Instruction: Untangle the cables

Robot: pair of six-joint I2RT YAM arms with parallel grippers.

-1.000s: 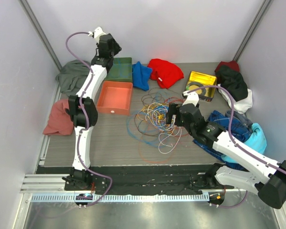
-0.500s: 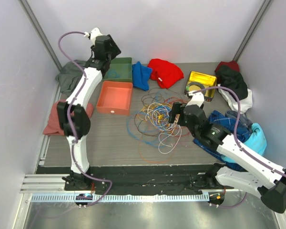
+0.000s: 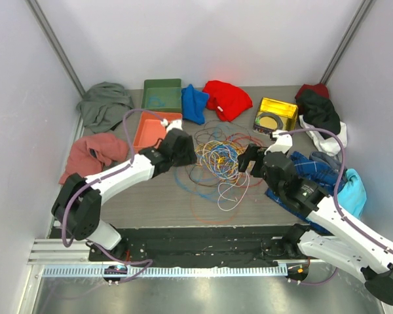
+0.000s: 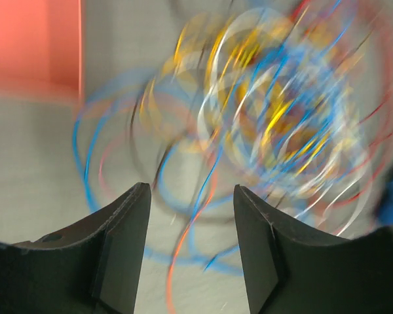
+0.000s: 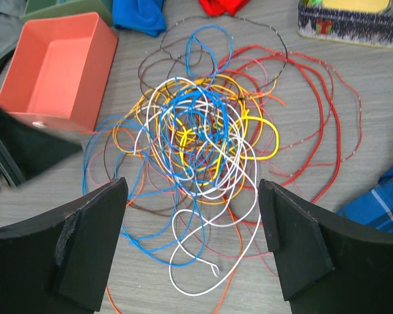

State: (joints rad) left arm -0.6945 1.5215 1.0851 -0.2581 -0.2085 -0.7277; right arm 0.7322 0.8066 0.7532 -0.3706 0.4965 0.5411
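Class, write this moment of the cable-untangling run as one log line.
cables: one tangled heap | left gripper: open, empty, left of heap | right gripper: open, empty, right of heap | no wire gripped

The cables (image 3: 216, 160) lie between the tray (image 3: 144, 131) and the tin (image 3: 285, 104).

The cables (image 3: 216, 159) lie in one tangled heap at mid-frame: blue, yellow, orange, red, white and dark brown loops overlapping, a white loop trailing toward the bottom.
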